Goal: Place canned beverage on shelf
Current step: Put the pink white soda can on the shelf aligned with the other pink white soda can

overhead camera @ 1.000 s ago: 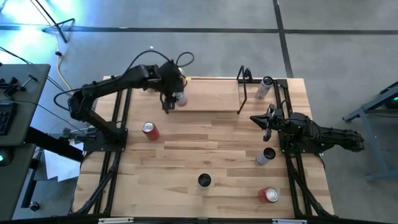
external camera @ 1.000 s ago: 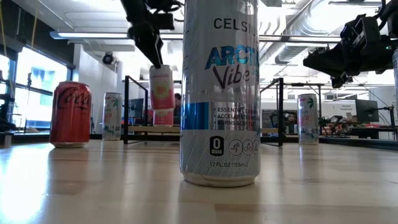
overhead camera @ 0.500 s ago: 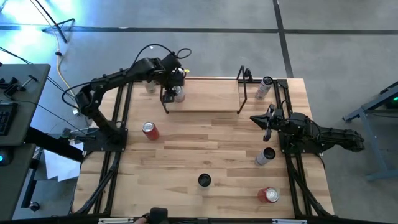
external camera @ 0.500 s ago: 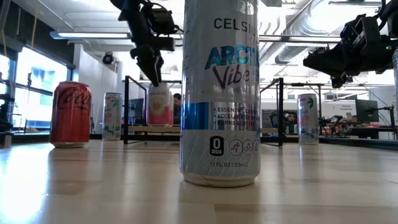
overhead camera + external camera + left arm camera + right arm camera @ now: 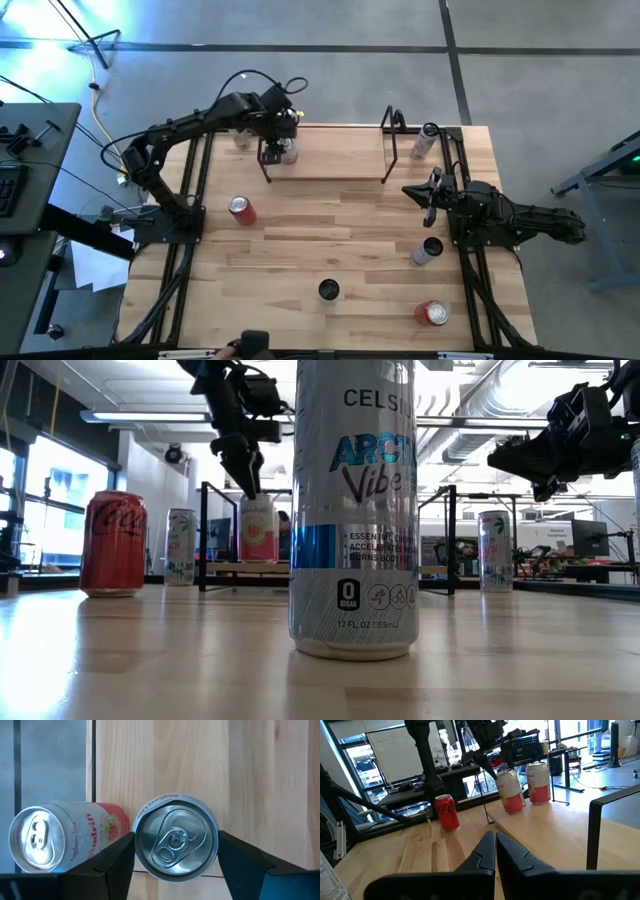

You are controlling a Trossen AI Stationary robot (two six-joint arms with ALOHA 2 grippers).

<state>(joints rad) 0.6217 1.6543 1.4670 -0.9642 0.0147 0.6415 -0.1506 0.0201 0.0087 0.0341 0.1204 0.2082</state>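
Left gripper (image 5: 277, 150): positioned above the pink can (image 5: 288, 153), which stands upright on the shelf (image 5: 335, 160) near its 9 o'clock end. In the left wrist view the gripper (image 5: 176, 852) looks straight down on the pink can (image 5: 176, 844), with one finger on each side of the can top and no visible gap at either side. In the low view the gripper's fingers reach down to the can's top.

Shelf: low light-wood platform at the 12 o'clock side of the table (image 5: 340, 245), with a black upright at each end. The pink can sits just inside the 9 o'clock upright.

Second pink can (image 5: 65, 840): stands off the shelf on the tabletop, just beside the shelf's 9 o'clock end, also seen at (image 5: 243, 139).

Right gripper (image 5: 425, 190): held off the table at the 3 o'clock side, fingers pressed together with nothing between them, as the right wrist view (image 5: 495, 843) shows.

Other cans noted on the table:
- red cola can (image 5: 240, 208) at 9 o'clock of centre
- tall silver can (image 5: 329, 290) toward 6 o'clock, close before the low camera (image 5: 352, 510)
- second silver can (image 5: 427, 250) at 4 o'clock
- second red can (image 5: 432, 313) at 5 o'clock
- white can (image 5: 425, 140) at 1 o'clock, outside the shelf's 3 o'clock upright
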